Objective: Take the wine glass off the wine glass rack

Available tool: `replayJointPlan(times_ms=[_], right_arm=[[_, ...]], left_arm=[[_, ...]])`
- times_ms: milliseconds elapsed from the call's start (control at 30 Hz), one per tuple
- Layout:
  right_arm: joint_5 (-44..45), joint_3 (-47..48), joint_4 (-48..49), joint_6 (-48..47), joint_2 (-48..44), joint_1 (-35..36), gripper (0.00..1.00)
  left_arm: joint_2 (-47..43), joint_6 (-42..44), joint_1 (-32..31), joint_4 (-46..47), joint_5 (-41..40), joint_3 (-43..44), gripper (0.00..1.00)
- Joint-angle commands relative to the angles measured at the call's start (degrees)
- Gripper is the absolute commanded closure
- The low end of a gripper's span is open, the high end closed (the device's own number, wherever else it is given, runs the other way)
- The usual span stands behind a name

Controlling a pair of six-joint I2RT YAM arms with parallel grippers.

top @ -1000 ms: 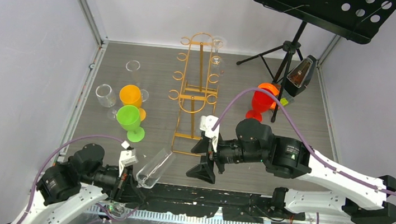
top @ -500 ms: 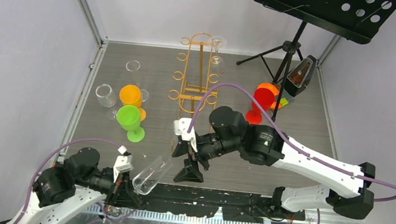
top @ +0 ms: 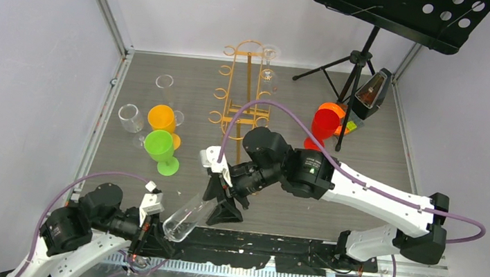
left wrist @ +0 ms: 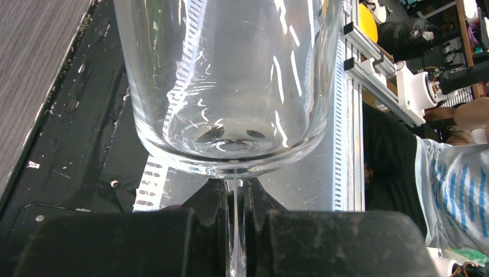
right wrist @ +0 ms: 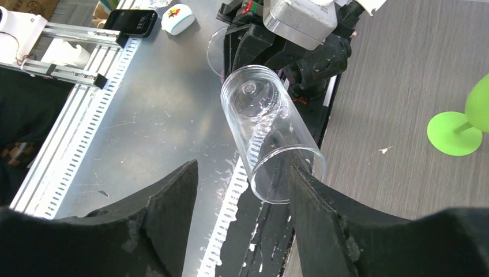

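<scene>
My left gripper (top: 151, 220) is shut on the stem of a clear wine glass (top: 189, 216) and holds it tilted over the table's near edge, rim pointing to the right. In the left wrist view the stem is clamped between my fingers (left wrist: 236, 231) below the bowl (left wrist: 230, 86). My right gripper (top: 218, 201) is open, right at the glass's rim. In the right wrist view the glass (right wrist: 262, 133) lies ahead of my open right gripper (right wrist: 241, 173), its rim against the right finger (right wrist: 323, 213). The gold wine glass rack (top: 244, 119) stands mid-table, with another clear glass (top: 269, 61) hanging at its far right.
Orange (top: 161, 116), green (top: 160, 146) and clear glasses (top: 131, 117) stand at the left. A red glass (top: 324, 124), a metronome (top: 372, 90) and a black music stand (top: 403, 10) are at the back right. Walls enclose three sides.
My right arm has swung left and nearer, bringing its open gripper up to the glass's rim. My left gripper has drawn the glass slightly down and back.
</scene>
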Motion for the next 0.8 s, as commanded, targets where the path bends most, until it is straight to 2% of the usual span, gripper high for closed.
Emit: replayJointPlan(times_ms=[0, 200, 433, 567, 667, 767], right_arm=[[-3.6, 2.7, 1.9, 0.1, 0.5, -0.2, 0.37], [-5.9, 2.5, 2.4, 1.2, 1.9, -0.3, 0.55], [-7.4, 1.0, 5.7, 3.3, 2.3, -0.2, 0.62], [-7.6, 0.4, 6.4, 3.6, 2.1, -0.2, 0.76], [-7.6, -0.2, 7.2, 4.1, 2.0, -0.1, 0.91], [-7.4, -1.1, 8.3, 4.7, 1.8, -0.1, 0.94]], left_arm=[[-3.5, 1.2, -0.4, 2.1, 0.5, 0.9, 1.00], [-3.4, 1.3, -0.4, 2.0, 0.2, 1.0, 1.00], [-3.0, 1.3, -0.4, 2.0, -0.8, 1.3, 1.00], [-2.8, 1.3, -0.4, 1.9, -1.0, 1.5, 1.00], [-2.4, 1.3, -0.4, 1.7, -1.7, 1.7, 1.00], [-1.6, 1.3, -0.3, 1.7, -2.0, 1.9, 1.00]])
